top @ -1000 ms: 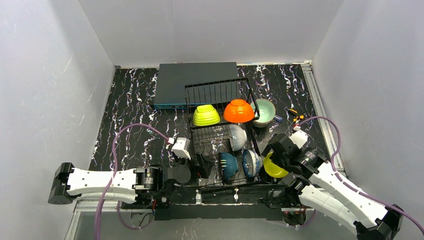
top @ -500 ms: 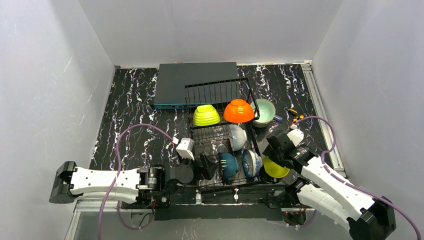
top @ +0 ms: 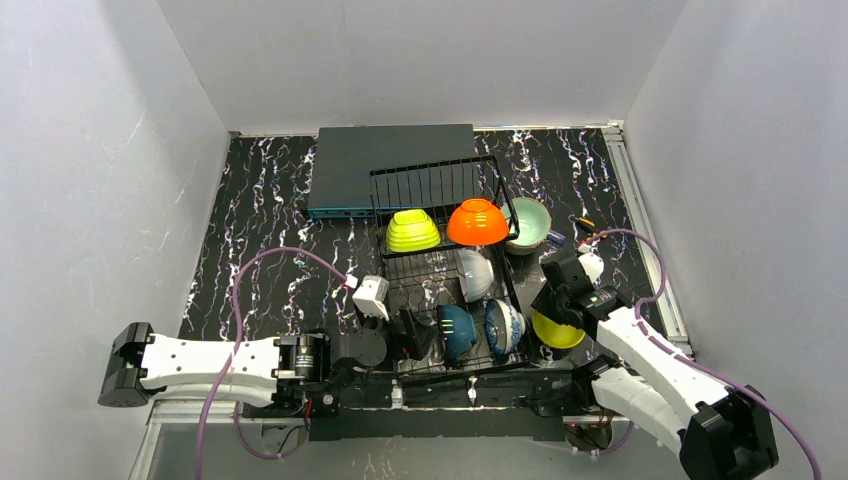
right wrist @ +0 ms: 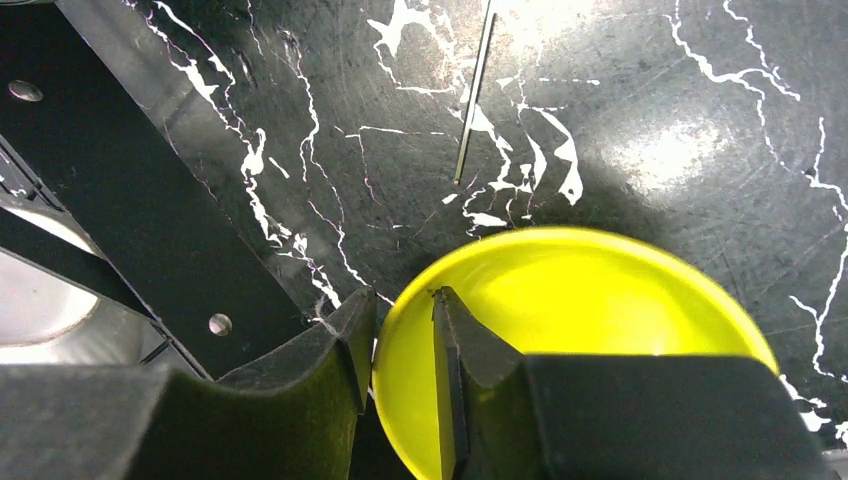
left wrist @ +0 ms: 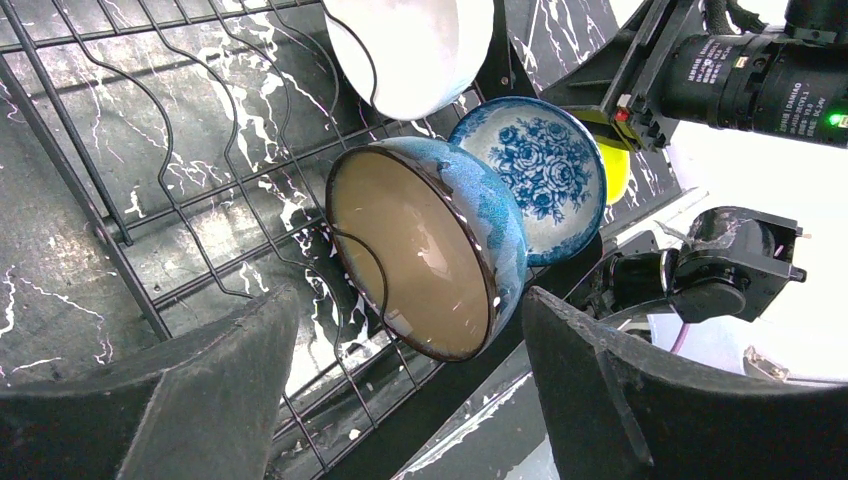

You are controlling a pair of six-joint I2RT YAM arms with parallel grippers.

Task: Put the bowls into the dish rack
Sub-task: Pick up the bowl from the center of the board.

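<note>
The top camera looked steeply down from high behind the near edge of the counter, taking in all of it and the rack. The left wrist camera sat close over the rack's front row, framing the teal bowl and patterned bowl between its jaws. The right wrist camera hung close over the yellow bowl. The top view showed all three bowls.

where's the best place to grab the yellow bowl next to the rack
Pinch the thin rim from above, one finger inside, one outside. The yellow bowl lies open side up, so its wall is a narrow edge, while the round body looks too wide. The right gripper straddles the rim that way.
</note>
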